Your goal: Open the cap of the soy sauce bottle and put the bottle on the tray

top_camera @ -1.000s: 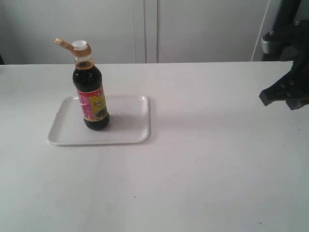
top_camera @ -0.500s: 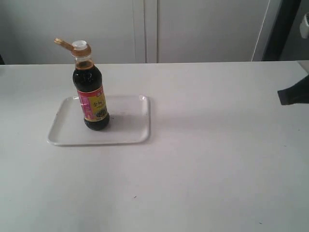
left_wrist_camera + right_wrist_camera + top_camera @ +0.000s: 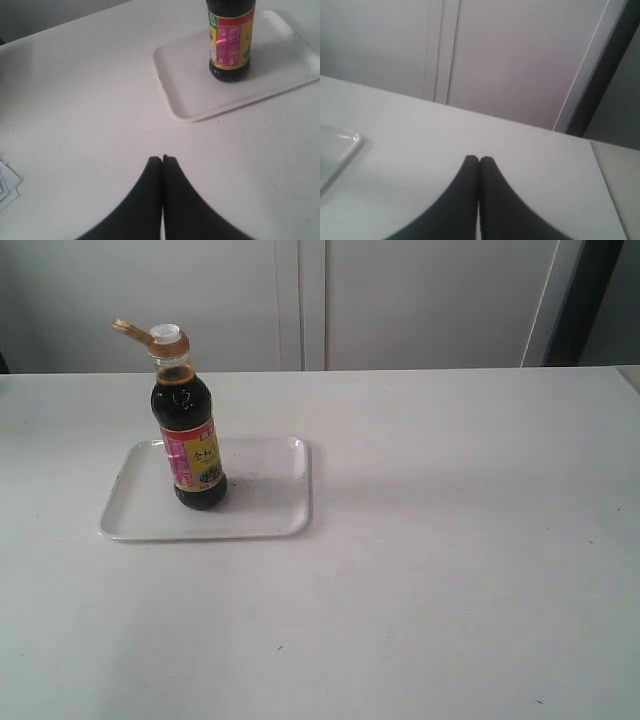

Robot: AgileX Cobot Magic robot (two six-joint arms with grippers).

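The soy sauce bottle [image 3: 190,435] stands upright on the white tray [image 3: 270,505], toward its left half. Its golden-brown cap [image 3: 160,337] is flipped open, the lid hanging out to the left and the white spout showing. In the left wrist view the bottle [image 3: 230,42] and tray [image 3: 190,87] lie well ahead of my left gripper [image 3: 162,159], which is shut with nothing in it. My right gripper [image 3: 479,159] is shut and empty over bare table, with only a corner of the tray [image 3: 342,142] off to one side. Neither gripper shows in the exterior view.
The white table [image 3: 450,540] stretches out to the right of the tray. Pale cabinet doors [image 3: 400,300] stand behind the table. A few white paper sheets [image 3: 6,182] lie at the edge of the left wrist view.
The right arm has drawn back to the right and left the exterior view. The bottle and tray have not moved.
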